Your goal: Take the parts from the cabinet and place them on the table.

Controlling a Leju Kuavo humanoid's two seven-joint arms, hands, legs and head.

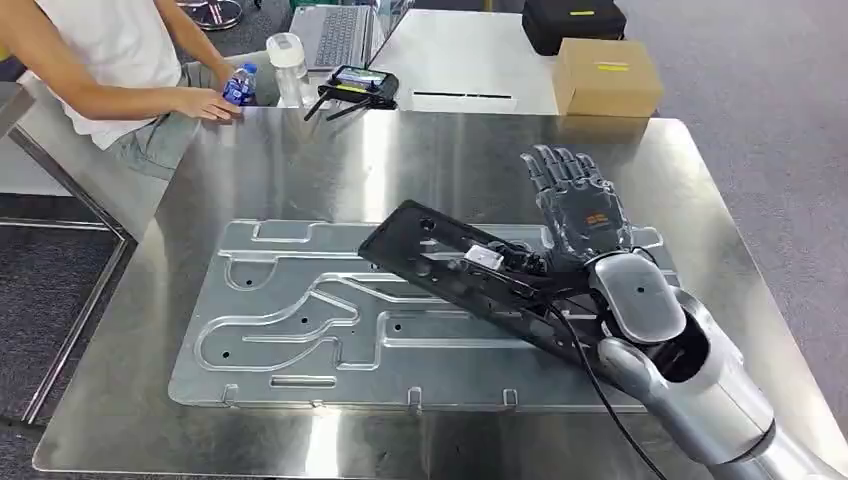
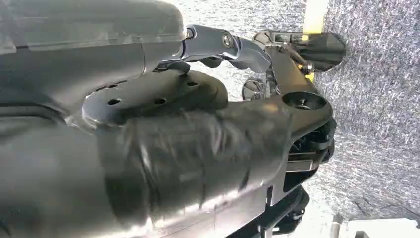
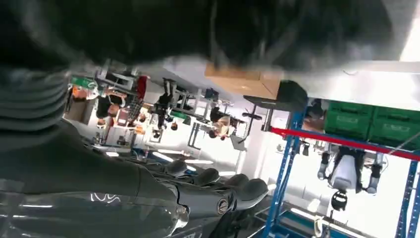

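Note:
A large stamped silver metal panel (image 1: 330, 320) lies flat on the steel table (image 1: 420, 150). A long black part (image 1: 450, 270) rests slantwise on the panel, and its near end runs under my right wrist. My right hand (image 1: 578, 205) is held over the panel's far right corner, back upward, fingers straight and spread, holding nothing. In the right wrist view its dark fingers (image 3: 218, 191) stretch out with nothing in them. My left hand (image 2: 163, 148) is a blurred grey mass over carpet in the left wrist view, and its fingers cannot be made out.
A person sits at the table's far left corner, one hand (image 1: 205, 103) beside a small blue-labelled bottle (image 1: 238, 84). A white bottle (image 1: 288, 66), a black controller (image 1: 360, 82), a laptop (image 1: 345, 30), a cardboard box (image 1: 605, 75) and a black case (image 1: 572, 22) lie beyond the far edge.

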